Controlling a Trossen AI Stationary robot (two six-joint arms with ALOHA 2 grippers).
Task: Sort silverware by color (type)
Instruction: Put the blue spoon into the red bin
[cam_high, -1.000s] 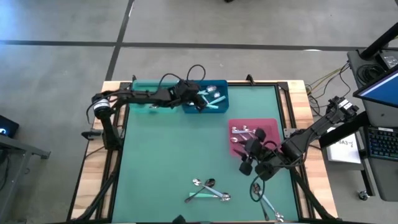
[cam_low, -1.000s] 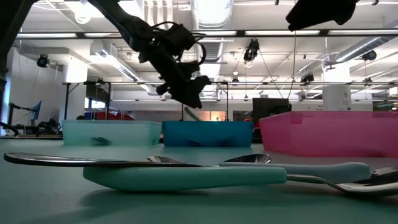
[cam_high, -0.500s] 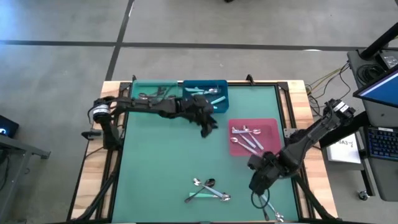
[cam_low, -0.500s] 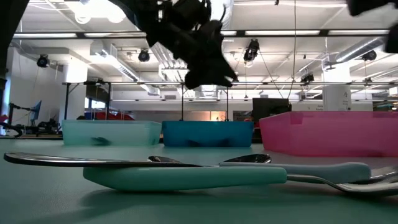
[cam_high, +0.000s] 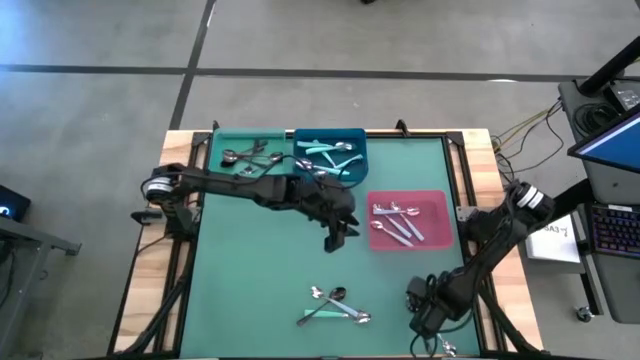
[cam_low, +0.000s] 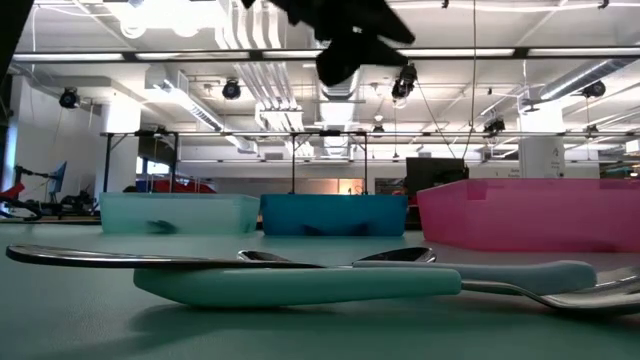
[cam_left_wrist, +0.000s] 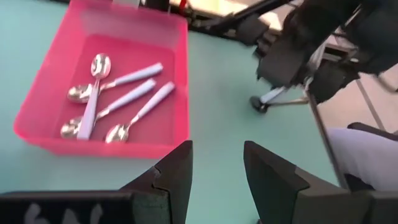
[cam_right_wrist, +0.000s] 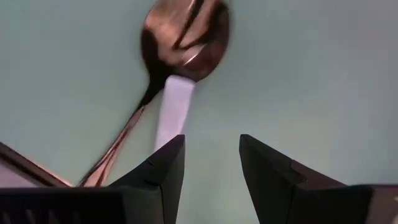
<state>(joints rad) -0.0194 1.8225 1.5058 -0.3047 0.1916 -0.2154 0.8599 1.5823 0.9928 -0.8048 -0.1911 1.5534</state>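
While sorting is well advanced, a few spoons remain loose on the surface.

Surface: green mat, three bins toward its far edge.

Turquoise bin, far left: dark all-metal spoons inside; count unclear.

Blue bin, far centre: turquoise-handled spoons inside.

Pink bin, right of centre: pale-handled spoons with shiny bowls, four showing in the left wrist view.

Unsorted, near centre: small cluster of spoons on the surface, mixed; one turquoise handle lies among metal ones in the low view.

Unsorted, near right: a spoon or two at the near edge, mostly under the right arm; right wrist view shows a shiny bowl on a pale handle crossed with a darker metal one.

Left pincer: over mid-surface just left of the pink bin, fingers apart, holding nothing.

Right pincer: low over the near-right spoons, fingers apart beside the pale handle, not yet closed on it.

Done: most pieces binned by type, as judged from the contents.

Left: both loose groups, likely half a dozen pieces or so.
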